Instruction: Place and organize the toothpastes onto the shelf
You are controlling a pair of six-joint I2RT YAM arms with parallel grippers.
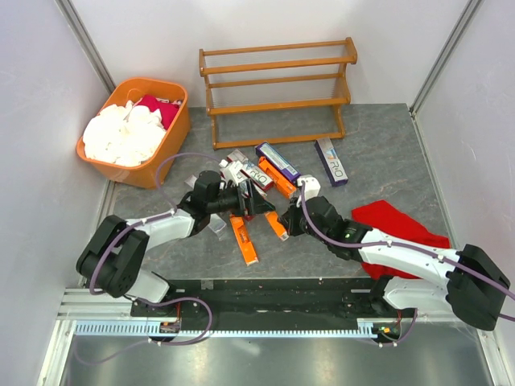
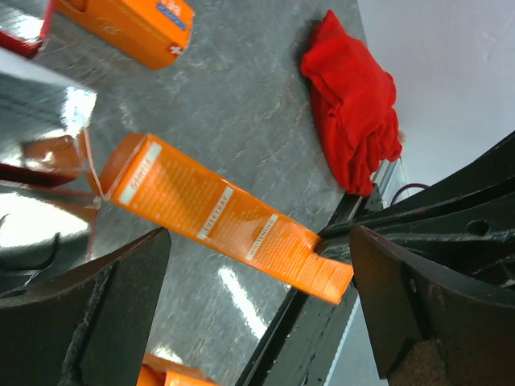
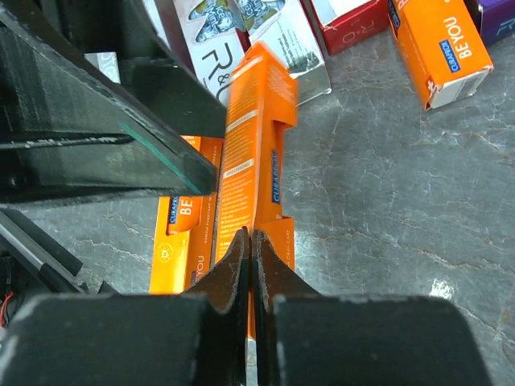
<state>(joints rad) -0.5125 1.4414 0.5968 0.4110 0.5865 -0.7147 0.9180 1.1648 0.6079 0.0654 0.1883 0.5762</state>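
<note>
My right gripper (image 1: 284,222) (image 3: 251,238) is shut on the end flap of an orange toothpaste carton (image 3: 253,137), which points away from it toward the pile. The same carton (image 2: 217,215) crosses the left wrist view between the wide-open fingers of my left gripper (image 2: 257,310) (image 1: 256,201), which touches nothing. More toothpaste cartons, orange, silver, red and purple, lie in a pile (image 1: 261,173) in front of the wooden shelf (image 1: 278,88), whose tiers are bare. One orange carton (image 1: 245,240) lies nearer me. A purple-and-white carton (image 1: 331,162) lies apart, right of the pile.
An orange tub (image 1: 173,133) of white and red cloths stands at the back left. A red cloth (image 1: 394,225) (image 2: 354,104) lies on the right, under my right arm. Another orange carton (image 3: 439,44) lies at the upper right of the right wrist view.
</note>
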